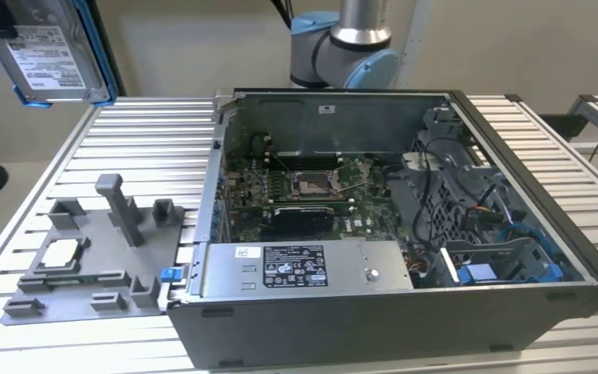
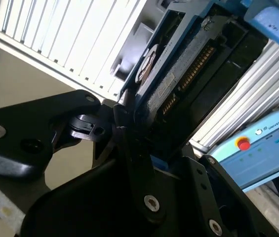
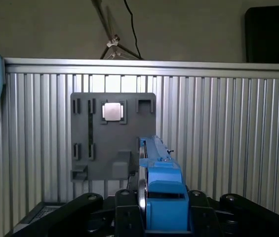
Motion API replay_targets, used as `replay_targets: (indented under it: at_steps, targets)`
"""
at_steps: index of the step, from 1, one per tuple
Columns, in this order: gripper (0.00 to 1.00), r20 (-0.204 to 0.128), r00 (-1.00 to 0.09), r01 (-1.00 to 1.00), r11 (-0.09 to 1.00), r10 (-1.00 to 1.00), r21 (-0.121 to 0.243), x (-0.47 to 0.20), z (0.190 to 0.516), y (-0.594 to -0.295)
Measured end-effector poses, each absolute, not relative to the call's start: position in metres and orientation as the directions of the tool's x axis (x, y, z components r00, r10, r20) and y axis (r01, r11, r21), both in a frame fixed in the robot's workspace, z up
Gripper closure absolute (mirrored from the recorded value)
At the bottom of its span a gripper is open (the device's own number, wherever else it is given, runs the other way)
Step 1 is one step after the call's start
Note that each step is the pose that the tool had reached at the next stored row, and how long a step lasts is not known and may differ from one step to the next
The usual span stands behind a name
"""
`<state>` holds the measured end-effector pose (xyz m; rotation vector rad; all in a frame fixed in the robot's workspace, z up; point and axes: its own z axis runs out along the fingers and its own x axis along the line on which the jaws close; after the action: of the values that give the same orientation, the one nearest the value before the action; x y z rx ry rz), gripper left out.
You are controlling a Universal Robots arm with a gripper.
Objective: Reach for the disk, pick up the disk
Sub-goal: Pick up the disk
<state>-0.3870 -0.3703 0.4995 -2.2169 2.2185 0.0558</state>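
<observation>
The disk (image 1: 50, 54), silver-grey with a white label and a blue frame, hangs in the air at the exterior view's upper left, above the table's far corner. In the first wrist view it shows edge-on (image 3: 160, 183), and my gripper (image 3: 161, 202) is shut on it, with one black finger on each side. The second wrist view shows the circuit-board side of the disk (image 2: 188, 64) clamped in the gripper (image 2: 129, 123).
An open computer case (image 1: 382, 210) fills the table's right half, with the arm's base (image 1: 341, 47) behind it. A grey fixture plate (image 1: 91, 265) holding a small square chip (image 1: 62, 251) lies on the slatted table (image 1: 143, 140). A teach pendant (image 2: 258, 148) lies beside the table.
</observation>
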Motion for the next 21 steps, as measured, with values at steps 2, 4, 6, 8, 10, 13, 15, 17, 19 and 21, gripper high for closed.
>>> replay_targets:
  at_steps: [2,4,6,8,10,13,15,17,19,21]
  targets:
    - [1.0,-0.029,-0.001,-1.0,0.0,-1.0,0.022,-0.383,0.499,-0.37]
    - [1.0,-0.029,-0.001,-1.0,0.0,-1.0,0.022,-0.378,0.499,-0.37]
    - [1.0,-0.029,-0.001,-1.0,0.0,-1.0,0.022,-0.375,0.499,-0.37]
    - [1.0,-0.029,-0.001,-1.0,0.0,-1.0,0.022,-0.371,0.499,-0.37]
    - [1.0,-0.029,-0.001,-1.0,0.0,-1.0,0.022,-0.367,0.499,-0.37]
    - [1.0,-0.029,-0.001,-1.0,0.0,-1.0,0.022,-0.361,0.499,-0.37]
    - [1.0,-0.029,-0.001,-1.0,0.0,-1.0,0.022,-0.357,0.499,-0.37]
    - [1.0,-0.028,-0.001,-1.0,0.0,-1.0,0.022,-0.353,0.499,-0.37]
    - [1.0,-0.028,-0.001,-1.0,0.0,-1.0,0.022,-0.35,0.499,-0.37]
    - [1.0,-0.028,-0.001,-1.0,0.0,-1.0,0.022,-0.346,0.499,-0.37]
